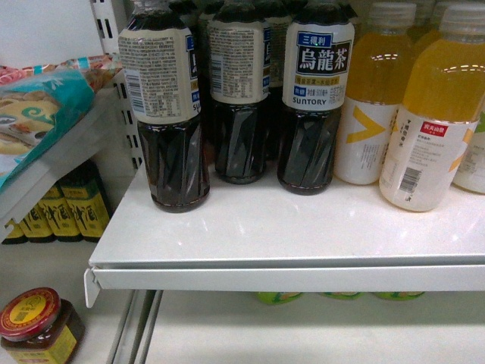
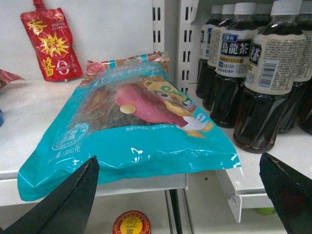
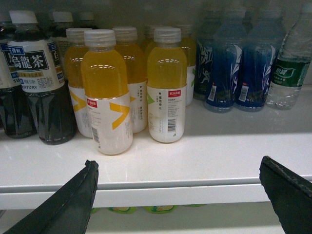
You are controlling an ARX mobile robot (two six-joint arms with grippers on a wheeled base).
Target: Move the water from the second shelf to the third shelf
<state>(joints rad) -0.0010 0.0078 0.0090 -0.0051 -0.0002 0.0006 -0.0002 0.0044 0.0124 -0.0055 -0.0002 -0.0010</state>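
Note:
The water [image 3: 288, 66] is a clear ribbed bottle with a dark green label. It stands at the far right of the white shelf [image 3: 204, 146] in the right wrist view, partly cut off by the frame edge. My right gripper [image 3: 179, 163] is open in front of the shelf's front edge, well left of and nearer than the water, with nothing between its fingers. My left gripper [image 2: 179, 165] is open too, facing a teal snack bag [image 2: 136, 131] on the neighbouring shelf. Neither gripper shows in the head view, and the water is out of that view.
Blue-labelled bottles [image 3: 226, 63] stand just left of the water, then orange juice bottles [image 3: 166, 87] and dark tea bottles [image 3: 36, 78]. The tea bottles [image 1: 170, 114] and juice bottles [image 1: 439, 114] fill the head view. A red-lidded jar [image 1: 34, 322] sits on the lower left shelf. A red pouch [image 2: 48, 44] leans behind the bag.

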